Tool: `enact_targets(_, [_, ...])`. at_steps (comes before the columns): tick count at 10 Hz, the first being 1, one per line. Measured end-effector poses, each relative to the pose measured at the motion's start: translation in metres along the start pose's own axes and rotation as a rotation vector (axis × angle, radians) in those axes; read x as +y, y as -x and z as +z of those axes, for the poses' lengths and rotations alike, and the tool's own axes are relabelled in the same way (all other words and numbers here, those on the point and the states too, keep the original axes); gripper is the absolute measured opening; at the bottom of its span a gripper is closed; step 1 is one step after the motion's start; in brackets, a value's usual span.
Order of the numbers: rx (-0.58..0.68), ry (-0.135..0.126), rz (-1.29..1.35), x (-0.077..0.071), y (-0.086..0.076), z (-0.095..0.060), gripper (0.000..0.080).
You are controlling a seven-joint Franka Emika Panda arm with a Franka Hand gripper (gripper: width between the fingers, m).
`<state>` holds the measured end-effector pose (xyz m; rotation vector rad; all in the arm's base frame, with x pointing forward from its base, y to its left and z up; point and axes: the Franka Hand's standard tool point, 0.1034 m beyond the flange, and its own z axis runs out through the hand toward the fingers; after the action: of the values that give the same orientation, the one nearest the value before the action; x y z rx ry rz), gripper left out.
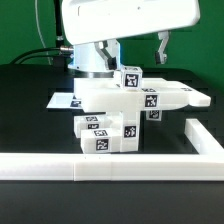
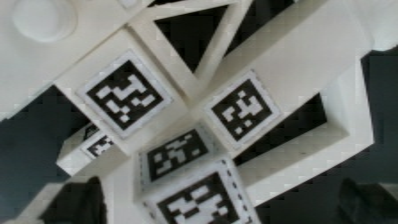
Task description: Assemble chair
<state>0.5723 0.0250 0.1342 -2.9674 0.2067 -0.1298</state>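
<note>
Green wall backs a black bench point(image 1: 30, 130), seen from its front edge. Toward the exterior view's left, near mid-bench, the marker board point(image 1: 60, 100) lies flat, with one tag showing on it. Just beside it, at the bench's middle, stands the chair point(image 1: 120, 105), a white cluster of parts. Tagged blocks point(image 1: 100, 135) are stacked low, and a flat slab point(image 1: 170, 97) rests across them and reaches out toward the exterior view's right. A small tagged block point(image 1: 130, 76) sits on top. Whether the lower blocks touch the marker board or only hide its edge I cannot tell.

Above the cluster hangs the arm point(image 1: 125, 18), its white body filling the upper part of the view. Its base point(image 1: 98, 58) rises at the back edge behind the chair. A white rail point(image 1: 60, 168) runs along the front edge and turns back along the edge on the exterior view's right, apart from the chair.

The wrist view looks closely onto the X-braced panel point(image 2: 107, 45), whose tags point(image 2: 125, 95) sit in a tight group beside dark triangular openings point(image 2: 196, 30). The jaws stand wide apart, gripping no part.
</note>
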Motion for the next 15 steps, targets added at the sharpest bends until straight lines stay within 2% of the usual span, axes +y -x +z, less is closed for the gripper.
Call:
enact_targets(1, [-0.014,0.010,-0.172,0.000,0.000,0.001,0.0649])
enact_targets(2, [-0.039,0.006,-0.260,-0.003,-0.001,0.003,0.0649])
enact_targets(3, [-0.058,0.044,-0.432,-0.011,-0.002,0.003,0.0649])
enact_targets(4, [-0.057,0.045,-0.490,-0.015,-0.002,0.003,0.0649])
enact_targets(7, [-0.067,0.050,-0.735,-0.008,-0.003,0.003,0.0649])
enact_targets(9, [-0.094,0.063,-1.017,-0.001,-0.001,0.005,0.0649])
enact_targets(11, [-0.121,0.097,-1.231,-0.002,-0.003,0.005,0.0649])
enact_targets(13, [-0.143,0.152,-1.413,-0.007,-0.007,0.008,0.0649])
enact_targets(14, [-0.156,0.163,-1.473,-0.007,-0.007,0.008,0.0649])
enact_targets(15, [-0.164,0.164,-1.525,-0.004,-0.008,0.008,0.0649])
